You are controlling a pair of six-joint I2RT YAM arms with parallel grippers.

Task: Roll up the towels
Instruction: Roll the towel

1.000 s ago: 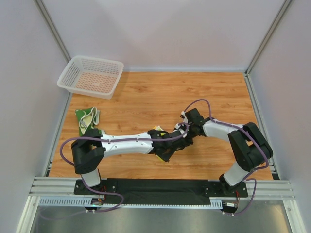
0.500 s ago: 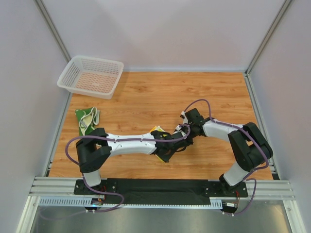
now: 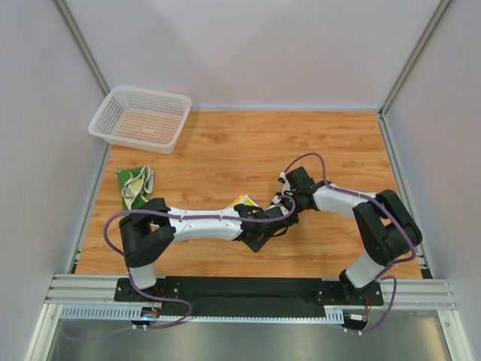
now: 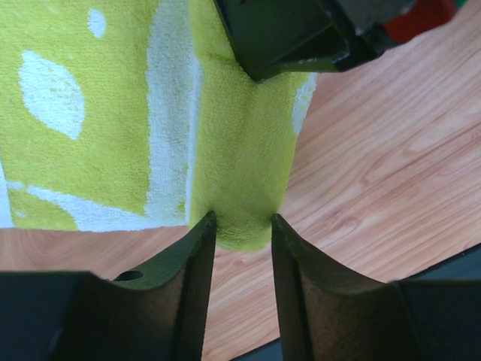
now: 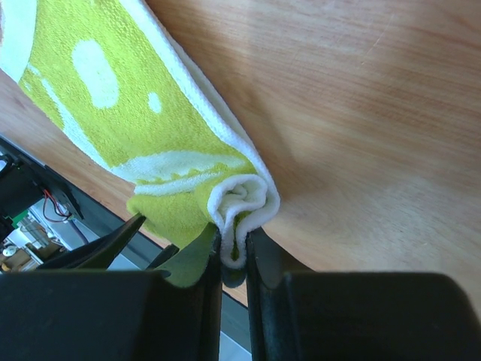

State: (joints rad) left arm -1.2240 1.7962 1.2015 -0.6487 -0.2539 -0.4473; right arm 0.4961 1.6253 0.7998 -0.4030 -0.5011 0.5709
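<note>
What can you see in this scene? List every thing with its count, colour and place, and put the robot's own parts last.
basket: one, white mesh, far left corner of the table
patterned towel: one, green and cream, bunched at the left edge
yellow-green towel: one, yellow-green with white marks, mid-table, one end rolled
table: one, brown wood grain
left arm: one, white and black, reaching to mid-table
right arm: one, white and black, reaching to mid-table
left gripper: one, black, open over a fold of the yellow-green towel
right gripper: one, black, pinching its rolled end
</note>
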